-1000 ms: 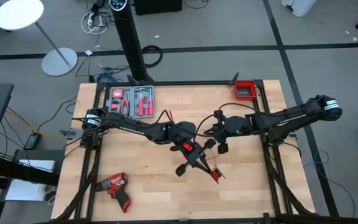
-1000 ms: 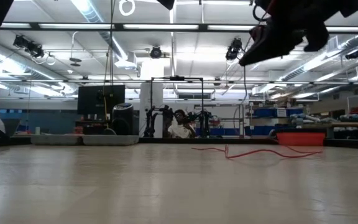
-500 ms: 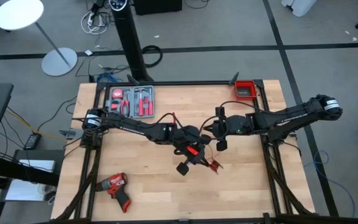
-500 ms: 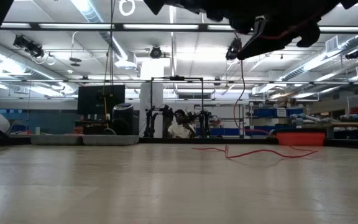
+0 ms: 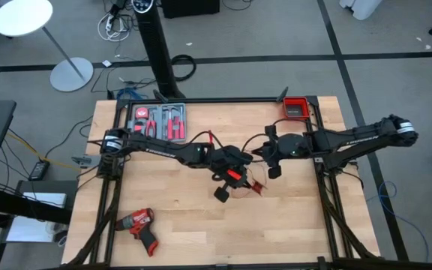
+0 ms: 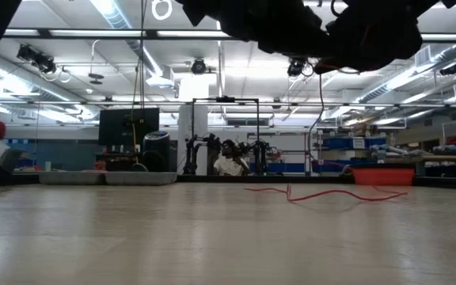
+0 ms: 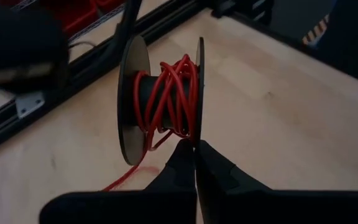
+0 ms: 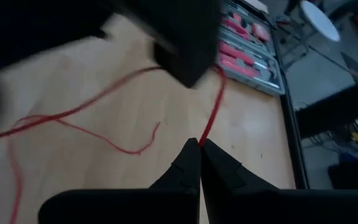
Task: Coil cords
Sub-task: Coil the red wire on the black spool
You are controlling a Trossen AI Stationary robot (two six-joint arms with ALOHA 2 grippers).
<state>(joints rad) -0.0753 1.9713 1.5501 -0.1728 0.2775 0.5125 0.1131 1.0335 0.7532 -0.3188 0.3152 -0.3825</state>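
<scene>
A black spool (image 7: 160, 99) carries several turns of the thin red cord (image 7: 169, 93) and hangs above the table's middle (image 5: 221, 195). My left gripper (image 7: 194, 144) is shut on it (image 5: 229, 182). The red cord leaves the spool and trails in loose loops over the wood (image 5: 256, 187) (image 6: 331, 192). My right gripper (image 8: 201, 144) is shut on a stretch of that cord just beyond the spool (image 5: 261, 155). In the low view both arms show only as dark shapes at the top. My left gripper pinches the rim of one spool flange (image 7: 199, 132) between its two fingers, at the edge nearest to it. The fingers slant downward. The spool is lifted clear of the table, its axis roughly level. My right gripper pinches the red cord (image 8: 207, 129) between its two fingertips, a single strand. The fingers slant downward from the table's right. Beyond the fingers the cord runs on toward my left arm, and slack loops of it lie on the table (image 8: 73, 118).
A tray of red-handled hand tools (image 5: 160, 120) lies at the far left, a red bin (image 5: 296, 107) at the far right corner, a red drill (image 5: 139, 225) near the front left. Bare wood lies at the near right.
My left gripper has tipped downward and drawn the spool toward the table's far edge. The loose red loops beside it have slid the same way. My right gripper has gone a little toward the right edge, still shut on the cord.
</scene>
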